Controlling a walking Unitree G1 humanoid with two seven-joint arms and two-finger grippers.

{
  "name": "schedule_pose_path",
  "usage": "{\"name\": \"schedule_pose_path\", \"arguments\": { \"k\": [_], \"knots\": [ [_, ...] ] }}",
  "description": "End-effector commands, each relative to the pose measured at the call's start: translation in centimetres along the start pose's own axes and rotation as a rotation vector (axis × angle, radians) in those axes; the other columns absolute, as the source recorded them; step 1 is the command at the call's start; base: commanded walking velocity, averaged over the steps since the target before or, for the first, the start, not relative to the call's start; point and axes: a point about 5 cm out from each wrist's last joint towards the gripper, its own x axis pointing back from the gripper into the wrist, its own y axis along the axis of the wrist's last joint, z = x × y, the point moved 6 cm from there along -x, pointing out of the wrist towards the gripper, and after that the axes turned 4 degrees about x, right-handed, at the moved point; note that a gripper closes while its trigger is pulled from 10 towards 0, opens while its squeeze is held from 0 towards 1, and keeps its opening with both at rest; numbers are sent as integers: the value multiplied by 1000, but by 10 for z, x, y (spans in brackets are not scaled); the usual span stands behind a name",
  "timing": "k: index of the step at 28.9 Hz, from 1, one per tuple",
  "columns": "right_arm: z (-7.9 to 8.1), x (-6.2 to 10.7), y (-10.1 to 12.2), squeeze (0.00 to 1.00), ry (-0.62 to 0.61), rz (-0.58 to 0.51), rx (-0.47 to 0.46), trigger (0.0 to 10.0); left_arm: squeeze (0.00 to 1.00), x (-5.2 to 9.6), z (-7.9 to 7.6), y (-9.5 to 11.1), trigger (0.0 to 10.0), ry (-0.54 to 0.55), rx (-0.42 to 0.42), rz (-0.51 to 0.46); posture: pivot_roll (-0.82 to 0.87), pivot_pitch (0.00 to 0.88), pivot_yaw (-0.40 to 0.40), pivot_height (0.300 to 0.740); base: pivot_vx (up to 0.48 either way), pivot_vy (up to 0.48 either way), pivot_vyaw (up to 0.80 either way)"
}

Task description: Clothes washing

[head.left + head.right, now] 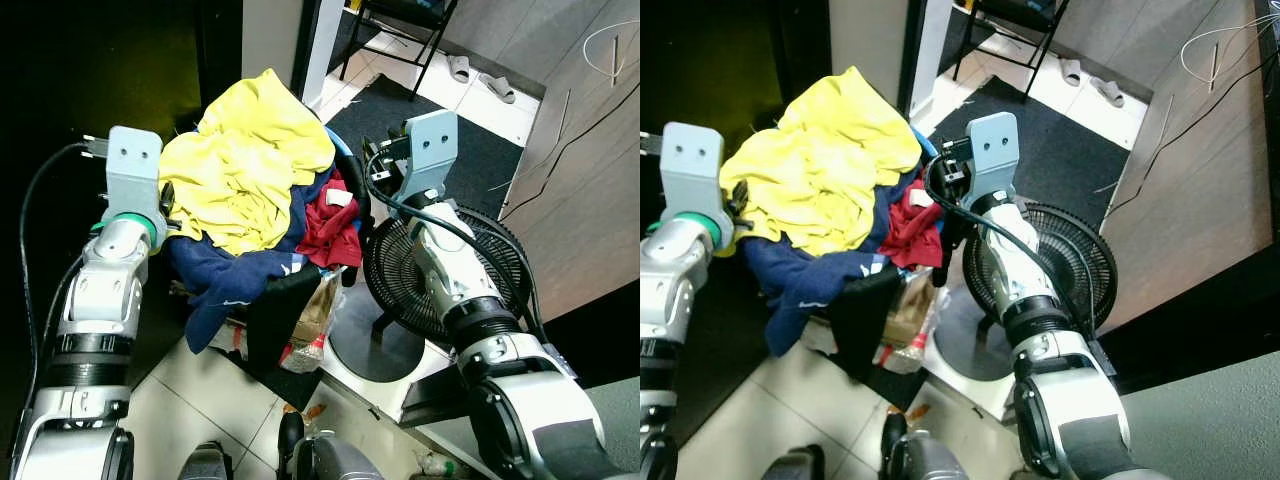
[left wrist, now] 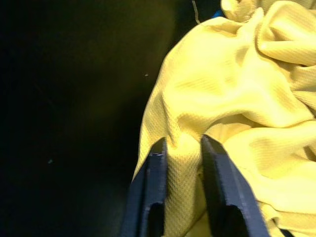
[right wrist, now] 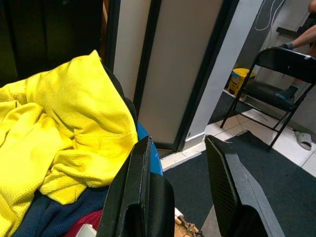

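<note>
A heap of laundry sits in front of me, topped by a large yellow garment (image 1: 245, 160). Under it lie a navy garment (image 1: 220, 275), a red one (image 1: 330, 225) and a black piece hanging down (image 1: 275, 320). A blue rim (image 3: 154, 165) peeks out beneath the cloth. My left gripper (image 2: 182, 145) is at the heap's left side, shut on a fold of the yellow garment. My right gripper (image 3: 180, 143) is at the heap's right side, open, with nothing between its fingers.
A black floor fan (image 1: 440, 270) on a grey base stands right beside my right arm. Behind lie a dark mat (image 1: 470, 140), a folding chair (image 3: 276, 74) with a person's arm (image 3: 301, 39) above it, slippers (image 1: 460, 68) and a yellow bucket (image 3: 239, 79). Crumpled packaging (image 1: 315, 320) lies under the heap.
</note>
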Motion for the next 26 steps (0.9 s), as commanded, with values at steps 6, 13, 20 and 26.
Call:
{"name": "schedule_pose_path", "arguments": {
  "k": [6,13,20,26],
  "knots": [
    [-5,3,0,0,-14,-8,3,10000,0,2,-9,-10,0,-24,17,24,130,125,-128,740,0,0,0],
    [-5,3,0,0,-14,-8,4,10000,0,5,-9,10,0,-35,87,-46,129,120,-130,740,0,0,0],
    [-5,3,4,0,-19,-22,-3,10000,0,17,-16,50,0,-114,256,-154,129,116,-125,740,0,0,0],
    [-11,-1,30,0,-40,-107,-27,10000,0,68,-26,167,10000,-344,424,-546,130,123,-123,740,0,0,0]
  ]
}}
